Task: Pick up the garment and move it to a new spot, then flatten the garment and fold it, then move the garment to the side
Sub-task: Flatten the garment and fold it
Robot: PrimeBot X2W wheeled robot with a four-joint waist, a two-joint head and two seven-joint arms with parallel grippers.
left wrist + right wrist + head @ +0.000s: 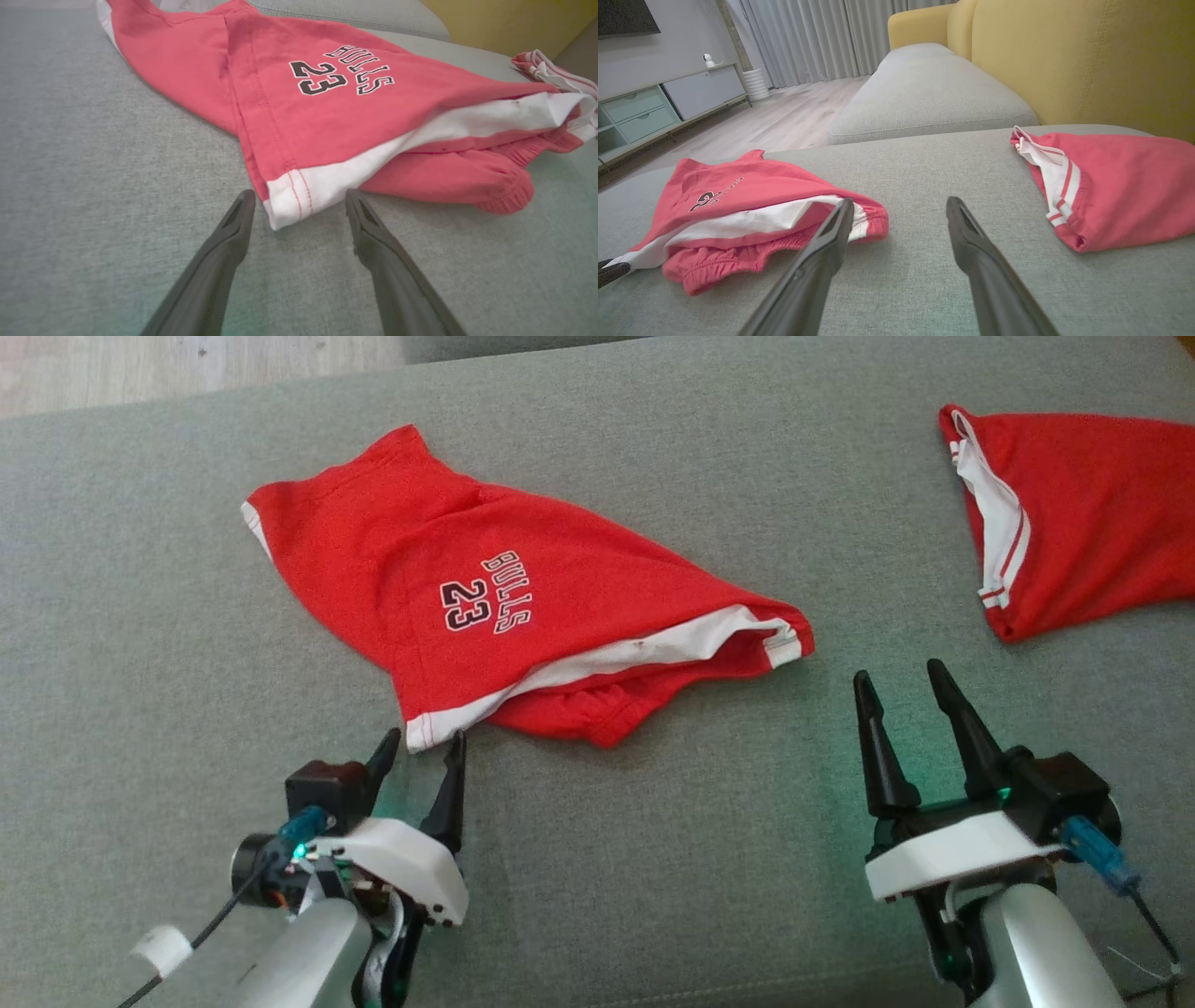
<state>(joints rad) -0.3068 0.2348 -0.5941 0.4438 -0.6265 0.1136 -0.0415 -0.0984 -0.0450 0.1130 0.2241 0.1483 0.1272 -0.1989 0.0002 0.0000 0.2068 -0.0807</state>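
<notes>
The garment is a pair of red shorts with white trim and "BULLS 23" printed on it, lying loosely doubled on the grey sofa seat. Its near white-trimmed corner sits between the open fingers of my left gripper, and I cannot tell whether they touch it. My right gripper hovers open over bare cushion to the right of the garment, holding nothing.
A second red garment with white stripes lies at the far right of the seat. A yellow sofa back rises behind it. Beyond the seat's far edge are another grey cushion, wooden floor and a low cabinet.
</notes>
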